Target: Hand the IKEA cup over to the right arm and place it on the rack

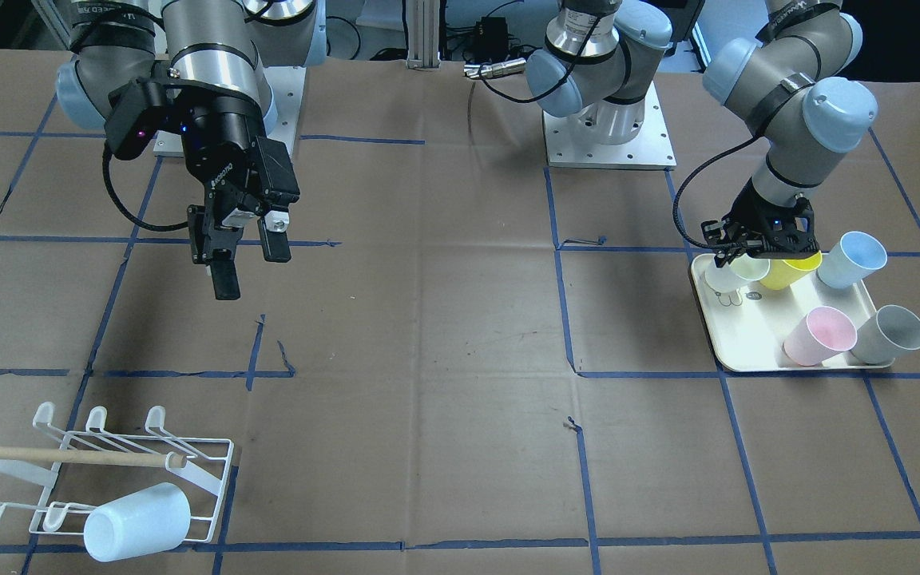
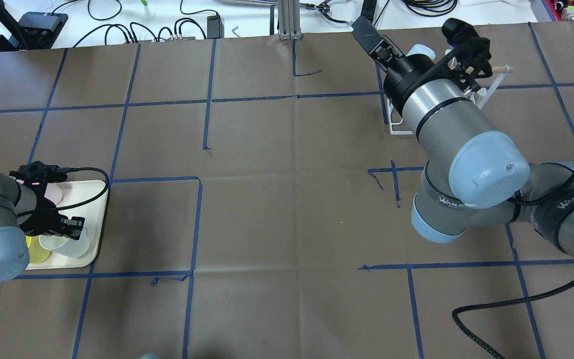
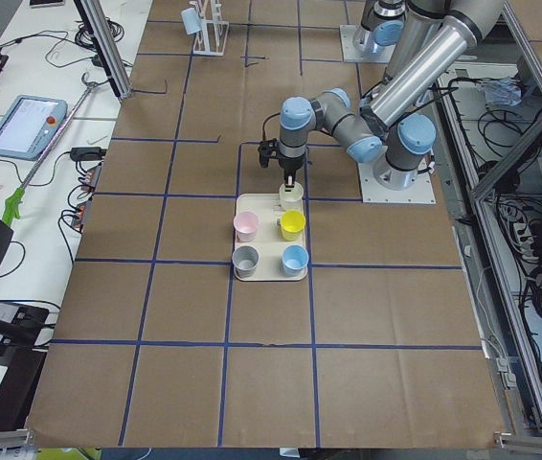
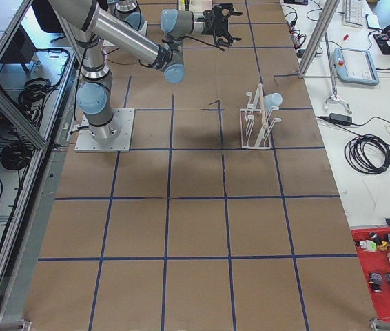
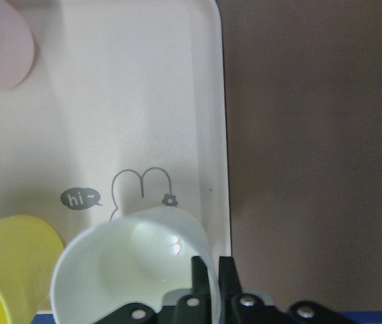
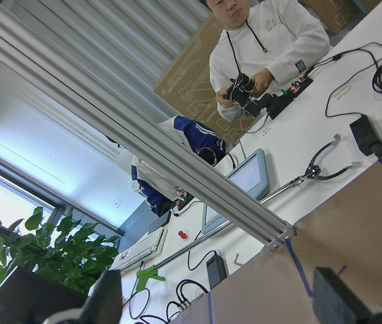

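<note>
The left gripper is down at the upper left corner of the cream tray, on the right of the front-facing view. Its jaws are pinched on the rim of the white cup, 1 finger inside and 1 outside, and the yellow cup is just beside it. In the upper left of that view the right gripper hangs above the table with jaws wide apart and nothing in them, well apart from the rack at lower left, where 1 pale blue cup sits on the lower row of prongs.
</note>
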`<action>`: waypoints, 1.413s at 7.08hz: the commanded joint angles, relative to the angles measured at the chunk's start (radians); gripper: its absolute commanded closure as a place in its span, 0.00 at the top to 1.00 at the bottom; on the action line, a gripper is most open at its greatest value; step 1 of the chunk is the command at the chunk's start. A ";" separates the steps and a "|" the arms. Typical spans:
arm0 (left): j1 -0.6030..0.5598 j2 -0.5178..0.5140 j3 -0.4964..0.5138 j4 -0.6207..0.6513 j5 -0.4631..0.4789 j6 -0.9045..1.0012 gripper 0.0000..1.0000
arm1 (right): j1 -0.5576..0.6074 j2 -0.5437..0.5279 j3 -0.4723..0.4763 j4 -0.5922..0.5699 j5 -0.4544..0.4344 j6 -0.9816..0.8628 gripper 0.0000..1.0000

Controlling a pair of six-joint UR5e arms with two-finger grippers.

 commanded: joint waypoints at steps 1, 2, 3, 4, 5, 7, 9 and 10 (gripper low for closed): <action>-0.004 0.015 0.097 -0.101 -0.003 -0.003 0.00 | 0.001 0.000 0.035 -0.010 0.034 0.208 1.00; -0.007 0.052 0.193 -0.257 -0.006 -0.007 0.00 | 0.001 0.000 0.035 -0.018 0.034 0.278 1.00; -0.010 0.064 0.305 -0.412 -0.011 -0.009 0.00 | 0.001 -0.004 0.036 -0.018 0.033 0.323 1.00; -0.011 0.045 0.426 -0.536 -0.015 -0.010 0.00 | 0.001 -0.004 0.038 -0.018 0.034 0.326 1.00; -0.016 0.029 0.530 -0.627 -0.021 -0.010 0.00 | 0.001 -0.005 0.044 -0.027 0.033 0.326 1.00; -0.040 -0.032 0.648 -0.668 -0.069 -0.001 0.00 | 0.001 -0.002 0.053 -0.038 0.031 0.325 1.00; -0.089 -0.105 0.726 -0.630 -0.228 0.019 0.00 | 0.000 -0.004 0.055 -0.047 0.028 0.325 1.00; -0.112 -0.144 0.749 -0.598 -0.327 0.025 0.00 | 0.000 -0.007 0.055 -0.049 0.031 0.323 1.00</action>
